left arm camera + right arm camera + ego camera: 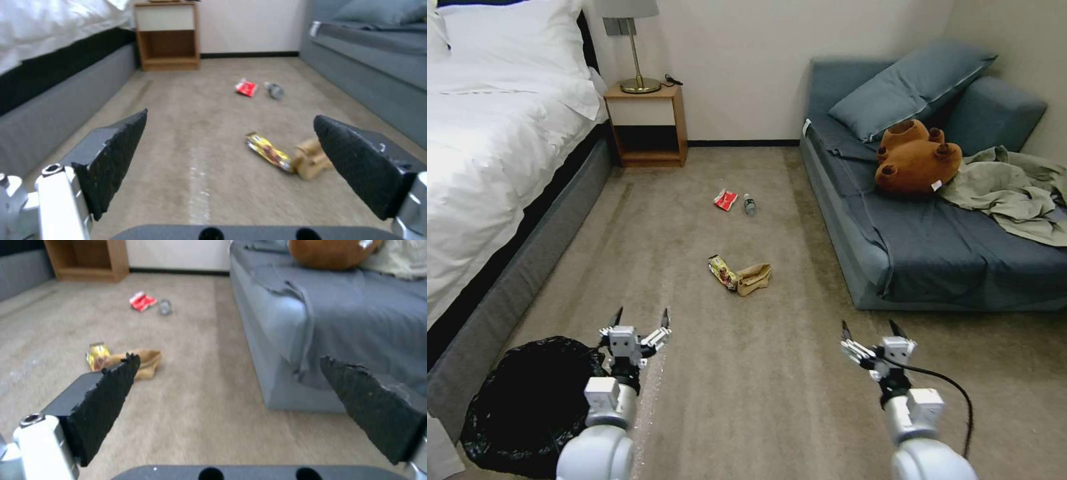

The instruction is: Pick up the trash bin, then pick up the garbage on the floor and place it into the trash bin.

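On carpet (747,373) btwn bed (494,153) & sofa (934,247) | garbage (740,277) scattered

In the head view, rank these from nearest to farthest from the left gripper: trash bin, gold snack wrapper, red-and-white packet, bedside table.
From the left gripper, which is open and is held well above the carpet:
1. trash bin, right beside it on the bed side.
2. gold snack wrapper, ahead on the carpet, touching the brown paper bag.
3. red-and-white packet, farther ahead, beside the small bottle.
4. bedside table, against the far wall.
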### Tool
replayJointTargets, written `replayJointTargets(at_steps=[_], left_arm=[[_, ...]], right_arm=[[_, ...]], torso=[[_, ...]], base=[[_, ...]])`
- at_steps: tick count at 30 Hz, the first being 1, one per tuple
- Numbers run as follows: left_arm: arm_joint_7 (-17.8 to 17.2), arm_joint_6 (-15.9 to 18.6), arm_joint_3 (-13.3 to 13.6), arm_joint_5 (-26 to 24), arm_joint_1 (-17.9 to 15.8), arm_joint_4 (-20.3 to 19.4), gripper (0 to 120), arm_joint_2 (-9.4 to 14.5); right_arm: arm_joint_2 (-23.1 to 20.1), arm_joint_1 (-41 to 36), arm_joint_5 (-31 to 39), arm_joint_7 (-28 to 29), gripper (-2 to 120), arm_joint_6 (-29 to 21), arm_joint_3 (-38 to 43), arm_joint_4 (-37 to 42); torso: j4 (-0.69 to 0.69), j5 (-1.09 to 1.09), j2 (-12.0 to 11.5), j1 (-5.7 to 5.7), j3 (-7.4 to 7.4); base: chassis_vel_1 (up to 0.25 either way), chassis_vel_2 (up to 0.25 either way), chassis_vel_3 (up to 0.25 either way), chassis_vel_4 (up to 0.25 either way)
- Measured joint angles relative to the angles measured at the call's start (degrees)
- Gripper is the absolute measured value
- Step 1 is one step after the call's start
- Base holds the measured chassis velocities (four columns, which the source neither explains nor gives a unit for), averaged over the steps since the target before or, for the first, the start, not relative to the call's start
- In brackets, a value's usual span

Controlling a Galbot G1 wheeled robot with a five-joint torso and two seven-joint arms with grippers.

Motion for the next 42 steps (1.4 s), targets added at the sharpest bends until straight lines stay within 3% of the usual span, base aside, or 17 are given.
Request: replayJointTargets(at_steps=[3,5,9,11,12,14,15,16,18,19,22,23,25,26,28,29,42], left_arm=[[-0.76,0.86,0.06,-1.66,-0.32,-0.51,100,1.11],[-2.86,2.76,-0.03,-5.48,-1.05,-1.59,100,4.17],[-3.50,3.41,-0.08,-6.84,-1.12,-1.95,100,5.45],[-5.69,5.51,-0.53,-10.91,-1.78,-3.41,100,8.52],[-5.69,5.51,-0.53,-10.91,-1.78,-3.41,100,8.52],[-7.52,7.46,-0.84,-14.65,-2.33,-4.58,100,11.25],[-9.02,8.89,-1.14,-17.50,-2.77,-5.55,100,13.38],[-9.02,8.89,-1.14,-17.50,-2.77,-5.55,100,13.38],[-11.07,10.95,-1.51,-21.42,-3.37,-6.80,100,16.30],[-11.07,10.95,-1.51,-21.42,-3.37,-6.80,100,16.30],[-14.00,13.92,-2.03,-27.15,-4.26,-8.67,100,20.60],[-14.00,13.92,-2.03,-27.15,-4.26,-8.67,100,20.60],[-16.26,16.62,-2.85,-32.23,-5.00,-9.96,100,24.59],[-16.26,16.62,-2.85,-32.23,-5.00,-9.96,100,24.59],[-17.18,17.92,-4.73,-34.35,-5.36,-9.38,100,27.38],[-17.23,18.13,-5.01,-34.53,-5.35,-9.10,100,27.75],[-15.28,17.91,-7.41,-33.49,-3.85,-6.96,99,29.67]], right_arm=[[-1.18,-1.01,1.74,0.11,100,-1.15,0.70,0.86],[-4.88,-4.17,6.94,0.56,100,-4.74,2.93,3.46],[-8.27,-7.05,11.76,0.95,100,-8.08,4.95,5.89],[-11.13,-9.51,15.32,1.25,100,-10.47,6.46,7.66],[-11.13,-9.51,15.32,1.25,100,-10.47,6.46,7.66],[-13.04,-10.07,17.18,1.48,100,-11.35,7.12,8.19],[-16.07,-10.85,20.09,2.01,100,-12.73,8.42,9.04],[-16.07,-10.85,20.09,2.01,100,-12.73,8.42,9.04],[-20.29,-11.86,24.21,2.74,100,-14.42,10.14,10.05],[-20.29,-11.86,24.21,2.74,100,-14.42,10.14,10.05],[-21.95,-10.92,26.41,3.07,100,-13.79,10.25,8.81],[-21.95,-10.92,26.41,3.07,100,-13.79,10.25,8.81],[-22.12,-10.29,26.64,3.11,100,-13.22,10.16,8.00],[-22.12,-10.29,26.64,3.11,100,-13.22,10.16,8.00],[-22.10,-9.55,26.64,3.12,100,-12.95,9.80,7.26],[-22.04,-9.18,26.64,3.12,100,-12.84,9.55,6.92],[-22.63,-7.16,26.51,2.98,100,-12.11,8.59,4.75]], torso=[[-0.01,-0.02,0.00,0.00,0.00],[-0.05,0.02,0.00,0.00,0.00],[-0.02,-0.04,0.00,0.00,0.00],[-0.02,-0.02,0.00,0.00,0.00],[-0.02,-0.02,0.00,0.00,0.00],[-0.03,0.04,0.00,0.00,0.00],[-0.02,0.00,0.00,0.00,0.00],[-0.02,0.00,0.00,0.00,0.00],[-0.01,-0.04,0.00,0.00,0.00],[-0.01,-0.04,0.00,0.00,0.00],[-0.01,0.02,0.00,0.00,0.00],[-0.01,0.02,0.00,0.00,0.00],[-0.02,-0.03,0.00,0.00,0.01],[-0.02,-0.03,0.00,0.00,0.01],[-0.03,0.03,0.00,0.00,0.00],[0.00,-0.05,-0.01,0.00,0.01],[-0.02,-0.01,-0.01,0.00,0.01]], base=[[0.000,0.000,0.000,0.000],[0.000,0.000,0.000,0.000],[0.000,0.000,0.000,0.000],[0.000,0.000,0.000,0.000],[0.000,0.000,0.000,0.000],[0.000,0.000,0.000,0.000],[0.000,0.000,0.000,0.000],[0.000,0.000,0.000,0.000],[0.000,0.000,0.000,0.000],[0.000,0.000,0.000,0.000],[0.000,0.000,0.000,0.000],[0.000,0.000,0.000,0.000],[0.000,0.000,0.000,0.000],[0.000,0.000,0.000,0.000],[0.000,0.000,0.000,0.000],[0.000,0.000,0.000,0.000],[0.000,0.000,0.000,0.000]])
